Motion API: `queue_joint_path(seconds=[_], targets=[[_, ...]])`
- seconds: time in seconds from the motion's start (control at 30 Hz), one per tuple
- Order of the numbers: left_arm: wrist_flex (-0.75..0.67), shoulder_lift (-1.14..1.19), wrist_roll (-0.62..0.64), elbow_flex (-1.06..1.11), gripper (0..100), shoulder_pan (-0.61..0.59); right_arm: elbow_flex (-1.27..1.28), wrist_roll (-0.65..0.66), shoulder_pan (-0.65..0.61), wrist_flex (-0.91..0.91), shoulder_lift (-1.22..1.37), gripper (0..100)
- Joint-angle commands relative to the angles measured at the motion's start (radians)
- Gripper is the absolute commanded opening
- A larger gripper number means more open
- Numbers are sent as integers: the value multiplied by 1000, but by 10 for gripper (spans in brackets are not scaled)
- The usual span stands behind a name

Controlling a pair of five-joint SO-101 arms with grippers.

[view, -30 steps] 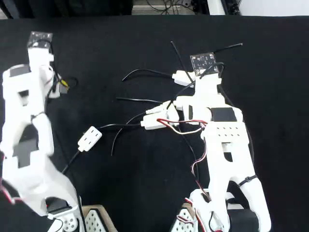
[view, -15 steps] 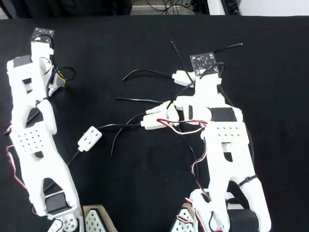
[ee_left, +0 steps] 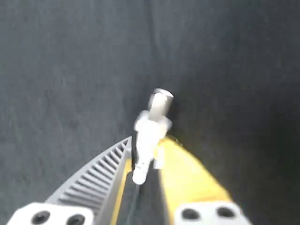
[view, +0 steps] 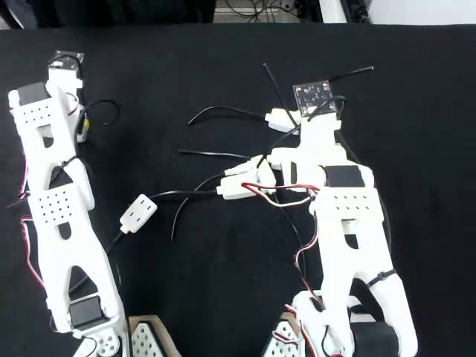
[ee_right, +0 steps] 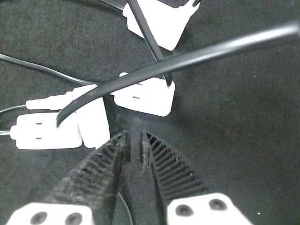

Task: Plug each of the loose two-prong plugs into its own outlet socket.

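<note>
My left gripper [ee_left: 143, 161] is shut on a white two-prong plug [ee_left: 151, 126], which sticks out between the grey ribbed finger and the yellow one above the black cloth. In the high view this plug [view: 82, 130] sits at the far left beside the left arm, trailing a thin black cord. A white outlet socket [view: 138, 213] lies left of centre. Several more white sockets [view: 239, 191] cluster beside the right arm. My right gripper [ee_right: 134, 143] is shut on nothing, just short of one socket [ee_right: 145, 96], with a black cord [ee_right: 187, 58] crossing over it.
Loose black cords [view: 216, 111] loop over the black tablecloth around the central cluster. Red and white arm wires [view: 275, 197] hang across one socket. Another socket [ee_right: 161, 18] lies farther ahead of the right gripper. The arm bases stand at the near edge.
The left arm has lowered its gripper toward the cloth at the far left. The right arm and the sockets have not moved.
</note>
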Motion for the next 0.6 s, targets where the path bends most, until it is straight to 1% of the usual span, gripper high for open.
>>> queue_joint_path(seconds=[0.0,0.4,0.47,0.57], targets=[[117,-21,-9,-120,29,18,-2,6,-9,-14,-21,43],[118,-63,-3,-108,27,61,-2,6,-8,-12,-21,43],[118,-115,-3,-18,27,65,-2,6,-8,-12,-21,43],[118,-262,-2,216,27,97,-2,6,-8,-14,-21,43]])
